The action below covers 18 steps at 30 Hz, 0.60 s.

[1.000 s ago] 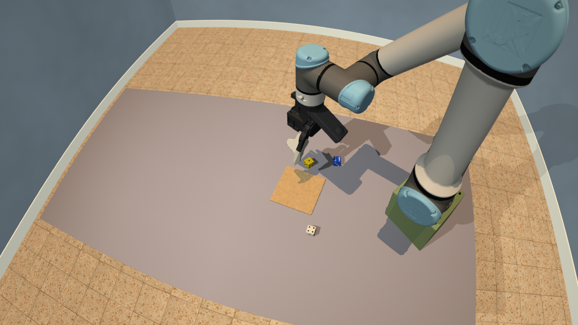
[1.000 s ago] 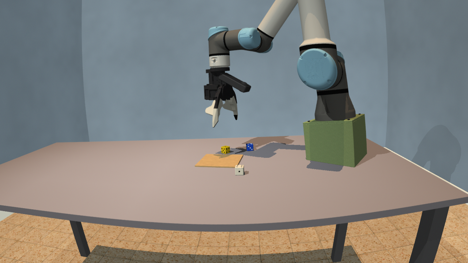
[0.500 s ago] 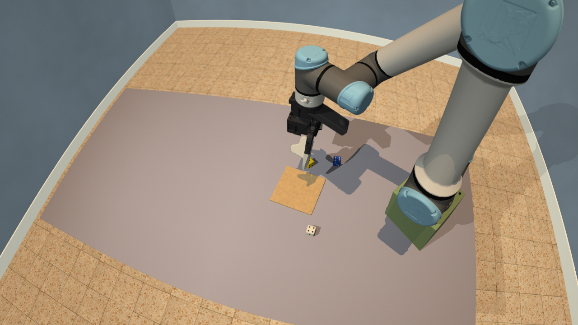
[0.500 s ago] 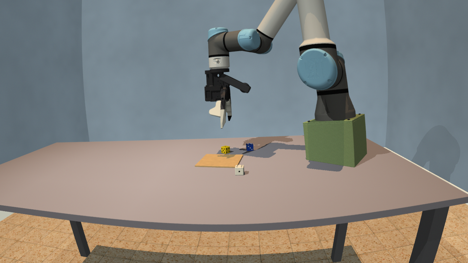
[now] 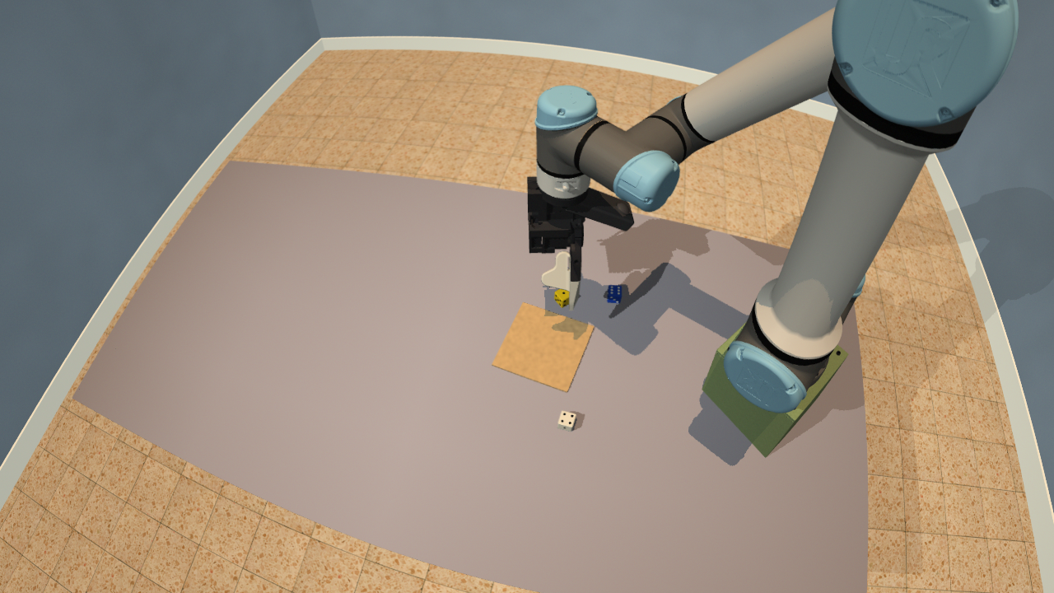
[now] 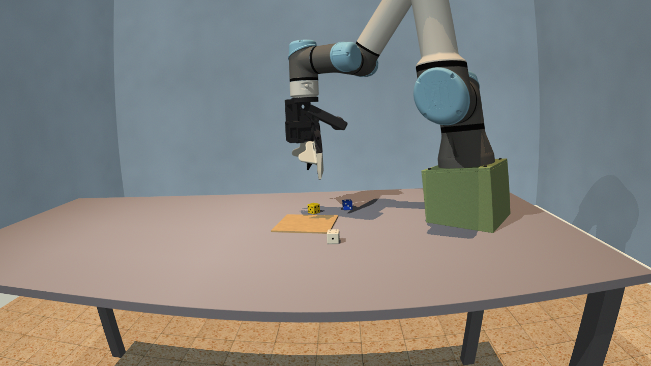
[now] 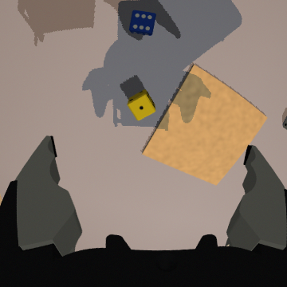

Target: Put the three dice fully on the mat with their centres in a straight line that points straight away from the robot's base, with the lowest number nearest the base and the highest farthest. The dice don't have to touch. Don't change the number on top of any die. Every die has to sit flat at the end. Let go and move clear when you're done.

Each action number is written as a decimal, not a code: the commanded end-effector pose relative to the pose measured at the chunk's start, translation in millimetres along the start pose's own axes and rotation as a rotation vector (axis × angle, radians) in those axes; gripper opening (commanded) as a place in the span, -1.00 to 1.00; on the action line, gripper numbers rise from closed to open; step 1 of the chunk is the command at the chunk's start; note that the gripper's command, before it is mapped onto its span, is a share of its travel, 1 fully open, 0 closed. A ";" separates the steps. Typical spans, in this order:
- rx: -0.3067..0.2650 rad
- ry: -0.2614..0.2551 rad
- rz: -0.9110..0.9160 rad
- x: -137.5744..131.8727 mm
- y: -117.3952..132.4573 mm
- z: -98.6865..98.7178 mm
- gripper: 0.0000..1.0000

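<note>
The yellow die (image 5: 561, 297) (image 6: 313, 208) (image 7: 141, 107) shows one on top and sits flat on the table, just off the edge of the orange mat (image 5: 533, 353) (image 6: 298, 225) (image 7: 211, 139). The blue die (image 5: 614, 293) (image 6: 347, 204) (image 7: 143, 22) shows six and sits flat off the mat, nearer the base than the yellow one. The white die (image 5: 566, 420) (image 6: 333, 236) shows four and sits off the mat's opposite side; only a sliver shows in the wrist view. My gripper (image 6: 314, 173) (image 7: 152, 142) is open and empty, well above the table near the yellow die.
The robot's green base block (image 5: 758, 413) (image 6: 457, 195) stands to the right of the mat and dice in the top and exterior views. The arm reaches over from it and casts shadows around the blue and yellow dice and onto the mat's edge.
</note>
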<state>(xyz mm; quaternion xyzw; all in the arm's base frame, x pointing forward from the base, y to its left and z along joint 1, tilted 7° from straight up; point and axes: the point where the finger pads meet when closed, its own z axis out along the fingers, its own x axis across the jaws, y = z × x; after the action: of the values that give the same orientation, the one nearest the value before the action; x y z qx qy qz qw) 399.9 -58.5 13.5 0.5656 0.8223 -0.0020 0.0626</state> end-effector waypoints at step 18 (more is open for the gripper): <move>-0.006 0.002 -0.416 -6.7 3.4 4.4 1.00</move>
<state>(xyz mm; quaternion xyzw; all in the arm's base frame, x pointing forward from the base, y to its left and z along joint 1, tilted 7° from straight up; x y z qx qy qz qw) 404.6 -62.9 10.3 0.4136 0.9083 -0.0114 0.0613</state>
